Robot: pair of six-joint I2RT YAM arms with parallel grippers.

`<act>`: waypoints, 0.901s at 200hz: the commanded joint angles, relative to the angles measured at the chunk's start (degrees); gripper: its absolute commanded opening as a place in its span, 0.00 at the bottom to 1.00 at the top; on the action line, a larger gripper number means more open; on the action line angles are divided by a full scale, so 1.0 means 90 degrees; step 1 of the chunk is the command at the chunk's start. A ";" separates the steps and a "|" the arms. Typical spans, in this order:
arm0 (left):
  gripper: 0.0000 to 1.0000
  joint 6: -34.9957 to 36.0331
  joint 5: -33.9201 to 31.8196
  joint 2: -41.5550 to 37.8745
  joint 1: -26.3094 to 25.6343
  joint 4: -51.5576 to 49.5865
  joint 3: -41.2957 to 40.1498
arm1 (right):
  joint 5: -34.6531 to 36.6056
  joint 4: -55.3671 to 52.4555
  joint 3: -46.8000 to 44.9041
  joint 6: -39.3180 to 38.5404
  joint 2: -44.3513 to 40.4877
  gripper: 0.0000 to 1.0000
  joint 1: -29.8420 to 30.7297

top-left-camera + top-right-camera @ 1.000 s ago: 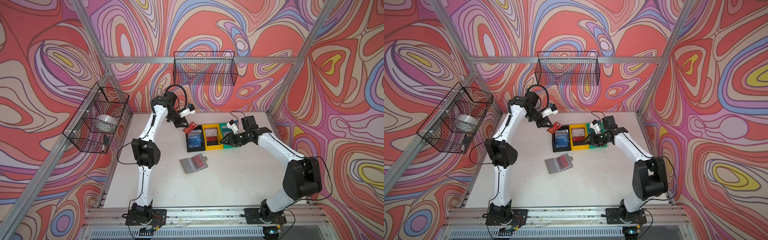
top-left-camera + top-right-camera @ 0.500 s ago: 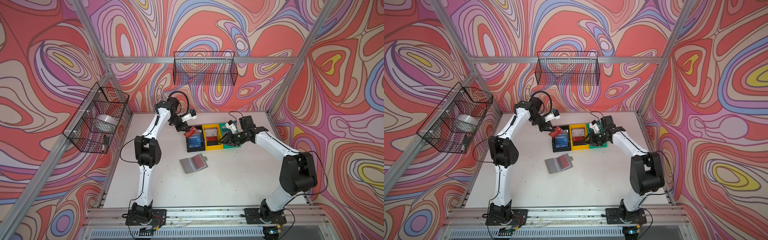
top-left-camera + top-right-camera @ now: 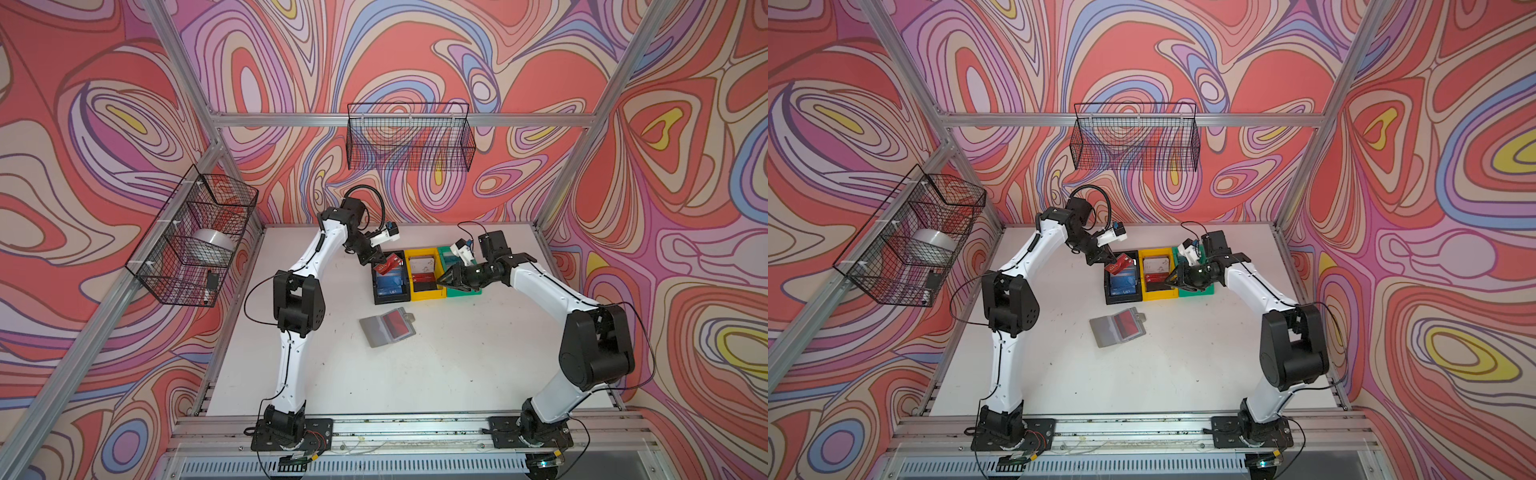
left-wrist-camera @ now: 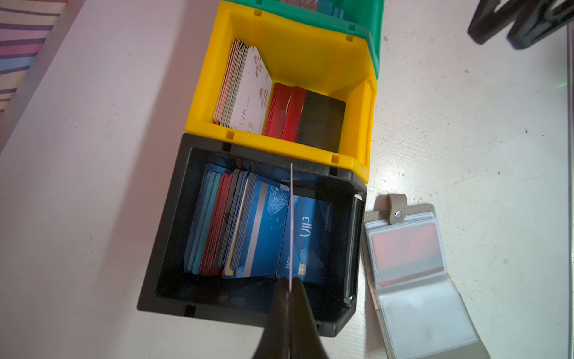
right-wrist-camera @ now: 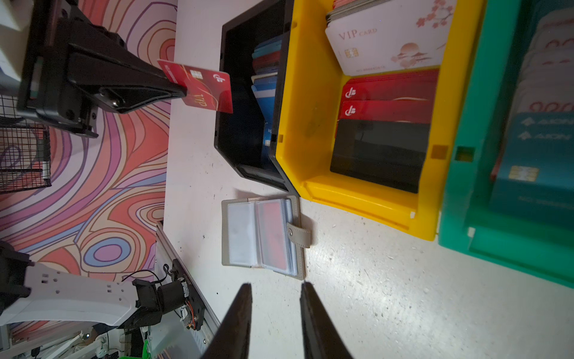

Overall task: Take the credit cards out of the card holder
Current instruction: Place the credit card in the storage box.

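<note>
The left gripper (image 5: 181,88) pinches a red card (image 5: 208,93) — over the black bin (image 5: 236,149).

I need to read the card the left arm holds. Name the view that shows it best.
The right wrist view: the red card faces that camera, chip and VIP lettering legible, pinched in the left jaws. The left wrist view sees only its thin edge. In both top views the card is small, over the black bin.

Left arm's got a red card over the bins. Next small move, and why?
Probably lower a little and open the left gripper: the held red card hangs over the black bin, which already contains cards. A sleeved red card sits in the card holder.
</note>
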 commanded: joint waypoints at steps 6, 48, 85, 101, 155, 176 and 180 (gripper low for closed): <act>0.00 0.0250 0.0097 -0.0038 -0.0065 0.0005 0.0041 | -0.0055 0.0063 0.0039 -0.0064 0.0086 0.30 -0.0028; 0.00 0.0415 -0.0003 0.0046 -0.0127 -0.0004 0.0018 | -0.0072 0.0078 0.0044 -0.0074 0.0145 0.30 -0.0027; 0.00 0.0504 -0.0123 0.0165 -0.0144 -0.0079 0.0061 | -0.0113 0.0098 0.0059 -0.0074 0.0185 0.30 -0.0028; 0.00 0.0532 -0.0264 0.0205 -0.0159 -0.0112 0.0025 | -0.0124 0.0086 0.0084 -0.0084 0.0175 0.30 -0.0028; 0.00 0.0633 -0.0470 0.0313 -0.0165 -0.0132 -0.0068 | -0.0114 0.0121 0.0047 -0.0037 0.0119 0.29 -0.0028; 0.00 0.0664 -0.0464 0.0334 -0.0169 -0.0164 -0.0111 | -0.0124 0.0174 0.0010 0.0017 0.0107 0.29 -0.0027; 0.00 0.0665 -0.0486 0.0343 -0.0174 -0.0175 -0.0127 | -0.0124 0.0176 0.0006 0.0023 0.0101 0.29 -0.0023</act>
